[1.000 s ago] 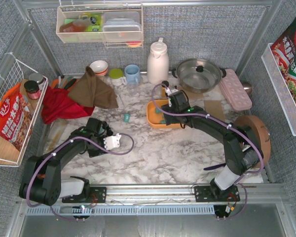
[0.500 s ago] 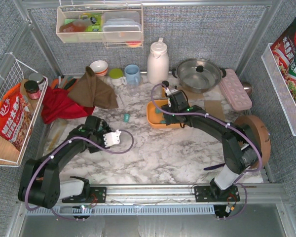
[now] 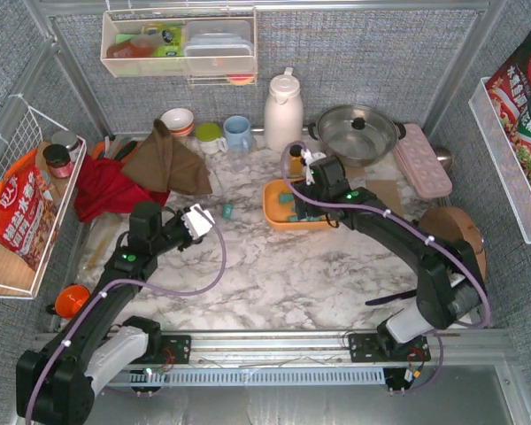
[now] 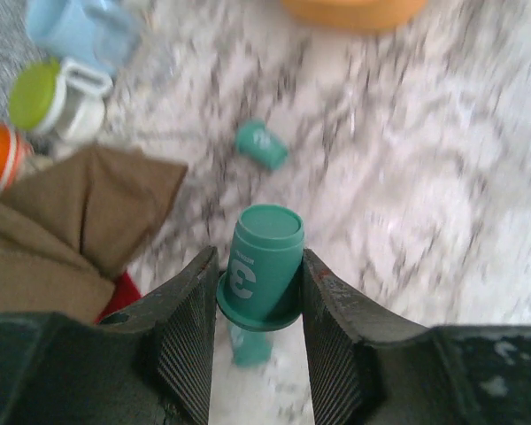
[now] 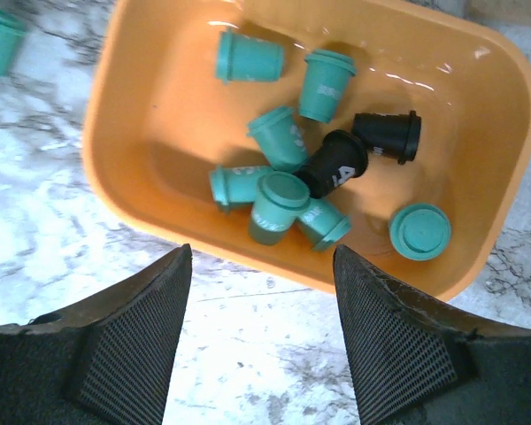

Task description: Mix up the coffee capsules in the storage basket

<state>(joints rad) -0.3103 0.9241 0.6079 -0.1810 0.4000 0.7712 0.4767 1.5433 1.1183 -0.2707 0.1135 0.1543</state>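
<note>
While left hand (image 4: 258, 258) pinches a teal capsule (image 4: 265, 232), right hand (image 5: 261, 258) gapes over capsule-filled basket (image 5: 140, 113).

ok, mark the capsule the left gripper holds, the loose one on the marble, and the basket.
held capsule (image 4: 264, 266): left wrist view, its printed side wall.
loose capsule (image 4: 262, 146): left wrist view, middle of its body.
storage basket (image 5: 159, 115): right wrist view, bare orange floor.

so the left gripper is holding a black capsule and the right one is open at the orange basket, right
Not quite: the capsule in the left gripper is teal-green, not black, as the left wrist view shows. The right gripper is open at the orange basket.
</note>
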